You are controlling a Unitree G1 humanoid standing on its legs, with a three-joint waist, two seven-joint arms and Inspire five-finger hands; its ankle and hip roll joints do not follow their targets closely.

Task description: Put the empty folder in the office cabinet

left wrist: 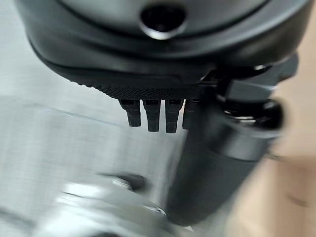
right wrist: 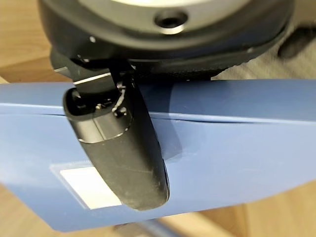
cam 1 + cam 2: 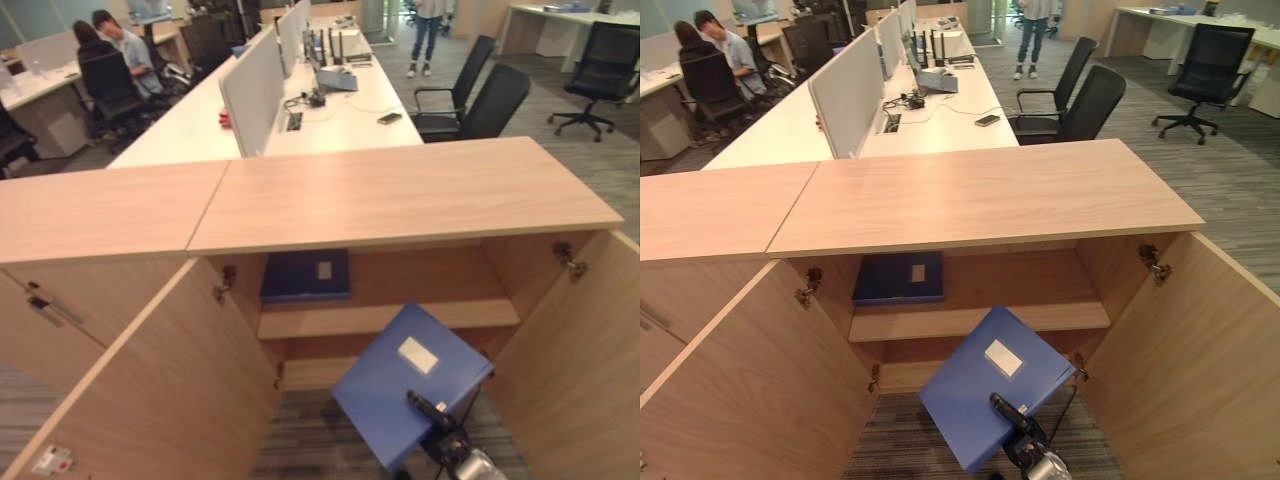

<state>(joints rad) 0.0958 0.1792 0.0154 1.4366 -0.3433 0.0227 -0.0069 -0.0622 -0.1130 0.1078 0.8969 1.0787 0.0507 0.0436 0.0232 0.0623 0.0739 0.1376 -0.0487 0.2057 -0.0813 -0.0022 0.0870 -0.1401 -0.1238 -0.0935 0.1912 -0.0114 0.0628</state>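
A light blue folder (image 3: 400,385) with a white label hangs tilted in front of the open office cabinet (image 3: 400,195), below its shelf (image 3: 420,318) and over the carpet. My right hand (image 3: 432,410) is shut on its near edge, and the thumb (image 2: 118,158) lies across the blue cover (image 2: 222,148). The fingers under the folder are hidden. My left hand (image 1: 212,163) hangs over grey floor beside a wooden panel, its fingers relaxed and holding nothing.
A dark blue folder (image 3: 305,275) lies flat on the left of the shelf. Both cabinet doors stand wide open, left (image 3: 150,390) and right (image 3: 590,360). Behind the cabinet are desks (image 3: 340,110), black office chairs (image 3: 480,105) and seated and standing people.
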